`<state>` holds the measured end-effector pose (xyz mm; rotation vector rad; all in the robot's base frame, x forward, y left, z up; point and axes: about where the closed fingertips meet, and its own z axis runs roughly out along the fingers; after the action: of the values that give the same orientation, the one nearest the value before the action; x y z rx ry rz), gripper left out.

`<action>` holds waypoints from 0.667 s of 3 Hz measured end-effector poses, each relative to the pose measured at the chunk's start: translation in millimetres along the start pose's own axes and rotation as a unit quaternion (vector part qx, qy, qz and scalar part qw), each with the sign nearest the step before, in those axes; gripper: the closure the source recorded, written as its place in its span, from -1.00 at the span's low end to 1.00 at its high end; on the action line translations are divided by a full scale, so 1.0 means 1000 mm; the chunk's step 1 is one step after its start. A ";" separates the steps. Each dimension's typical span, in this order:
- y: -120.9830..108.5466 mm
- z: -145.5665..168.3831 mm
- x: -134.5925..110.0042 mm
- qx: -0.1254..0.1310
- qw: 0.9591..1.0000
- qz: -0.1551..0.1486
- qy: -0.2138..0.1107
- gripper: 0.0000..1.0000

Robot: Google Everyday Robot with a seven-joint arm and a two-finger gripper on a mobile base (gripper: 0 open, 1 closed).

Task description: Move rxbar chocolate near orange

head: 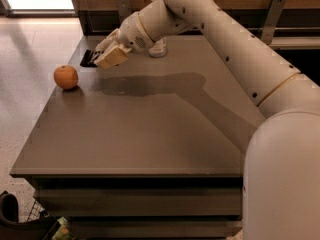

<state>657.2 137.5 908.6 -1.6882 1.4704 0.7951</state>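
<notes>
We judge the task mostly done but not finished. The gripper (103, 57) sits in the upper left of the frame, closed on the rxbar chocolate (89, 59), whose black end sticks out to the left of the fingers. The bar seems to be held clear of the surface (150, 139); the arm's shadow lies on the grey top below and to the right of it. The orange (66, 77) rests near the left edge of the surface, just below and to the left of the bar, near it but not touching.

What is left, as we read it, is to lower the bar onto the surface beside the orange and let go.

A clear bottle (159, 48) stands at the back of the surface, largely hidden behind the arm and well apart from the orange, so we do not expect it to interfere. Nothing lies between the bar and the orange. Our one concern is the orange itself: it is round, close to the edge, and could roll if nudged.
</notes>
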 end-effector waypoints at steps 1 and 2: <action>-0.004 0.011 -0.007 -0.012 1.000 -0.004 0.000 1.00; -0.003 0.014 -0.007 -0.014 1.000 -0.004 -0.001 0.47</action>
<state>659.3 153.6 907.4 -1.7136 1.4569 0.8164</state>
